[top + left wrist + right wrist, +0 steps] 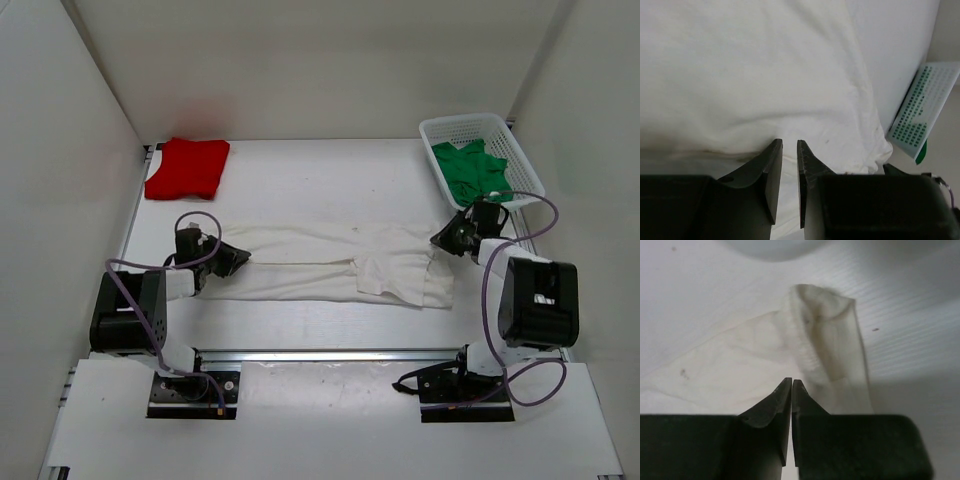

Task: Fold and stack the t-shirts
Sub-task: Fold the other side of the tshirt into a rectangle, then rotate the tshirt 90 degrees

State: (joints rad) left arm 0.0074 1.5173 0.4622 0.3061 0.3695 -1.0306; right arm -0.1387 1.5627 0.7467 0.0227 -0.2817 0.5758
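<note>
White t-shirt (330, 262): spread flat mid-table, already narrowed to a long band.
Long axis: runs left to right, across the front of the 2 arms.
Left gripper (789, 142): at the shirt's left end, fingers a narrow slit apart; cannot tell whether cloth is pinched.
Right gripper (791, 381): at the right end by the sleeve, jaws pressed together; a pinch of cloth is unclear.
Nearer arm: each sits at its own end.
Red t-shirt (187, 167): folded, far-left corner.
Green t-shirt (473, 170): in the basket (524, 158), far right.
Likely next: bringing 1 end over along that axis.
</note>
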